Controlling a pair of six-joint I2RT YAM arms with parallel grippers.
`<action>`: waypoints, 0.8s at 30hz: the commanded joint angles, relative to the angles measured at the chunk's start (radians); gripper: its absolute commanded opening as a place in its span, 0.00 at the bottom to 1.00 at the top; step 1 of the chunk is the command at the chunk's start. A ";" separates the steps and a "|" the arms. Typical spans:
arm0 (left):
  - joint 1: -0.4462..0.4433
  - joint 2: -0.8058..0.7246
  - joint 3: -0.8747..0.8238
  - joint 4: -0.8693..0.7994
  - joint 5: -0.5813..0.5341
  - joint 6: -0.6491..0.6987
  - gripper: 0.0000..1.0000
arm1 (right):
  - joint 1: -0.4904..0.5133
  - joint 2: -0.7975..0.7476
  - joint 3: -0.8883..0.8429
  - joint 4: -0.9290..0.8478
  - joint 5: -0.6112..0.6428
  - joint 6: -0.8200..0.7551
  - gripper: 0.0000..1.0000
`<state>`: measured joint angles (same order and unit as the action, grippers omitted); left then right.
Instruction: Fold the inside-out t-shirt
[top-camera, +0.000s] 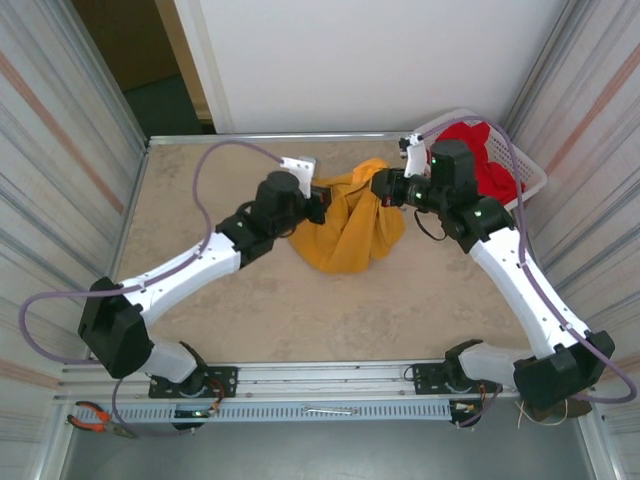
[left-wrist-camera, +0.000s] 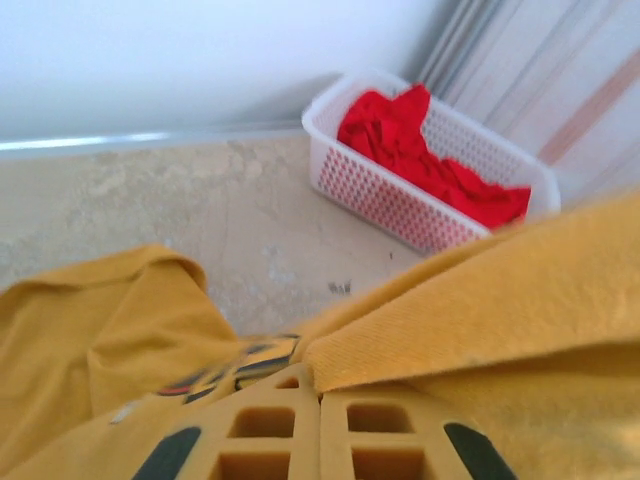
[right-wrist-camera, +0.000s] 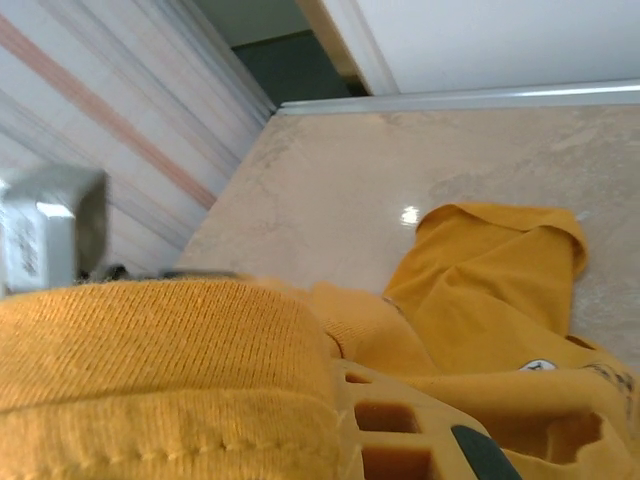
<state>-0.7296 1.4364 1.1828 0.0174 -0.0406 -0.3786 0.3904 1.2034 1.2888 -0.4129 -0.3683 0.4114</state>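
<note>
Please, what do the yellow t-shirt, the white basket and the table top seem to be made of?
The yellow t-shirt: soft knitted fabric, probably cotton, matte; fine ribs and a stitched hem show close up. The white basket: likely moulded plastic, slightly glossy, its walls pierced with small holes. The table top: beige, mottled like stone or laminate; smooth, with a light reflection.

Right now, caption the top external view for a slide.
Left claw and right claw grip bunched mustard-yellow cotton t-shirt.

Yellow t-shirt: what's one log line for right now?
left hand: shut on mustard-yellow cotton t-shirt | right hand: shut on it | shirt: bunched between hands | fold: not done
</note>
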 joint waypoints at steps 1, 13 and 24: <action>0.118 -0.035 0.146 -0.029 0.245 -0.017 0.00 | -0.067 -0.053 0.014 -0.019 -0.020 0.017 0.00; 0.319 0.139 0.906 -0.119 0.957 -0.177 0.00 | -0.141 -0.101 0.273 -0.003 -0.223 0.104 0.00; 0.466 0.254 0.653 -0.323 1.008 -0.180 0.00 | -0.164 -0.111 -0.078 0.067 -0.231 0.144 0.00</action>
<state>-0.2859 1.6360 1.9392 -0.2699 0.8993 -0.5320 0.2523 1.0981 1.3121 -0.3088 -0.6041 0.5201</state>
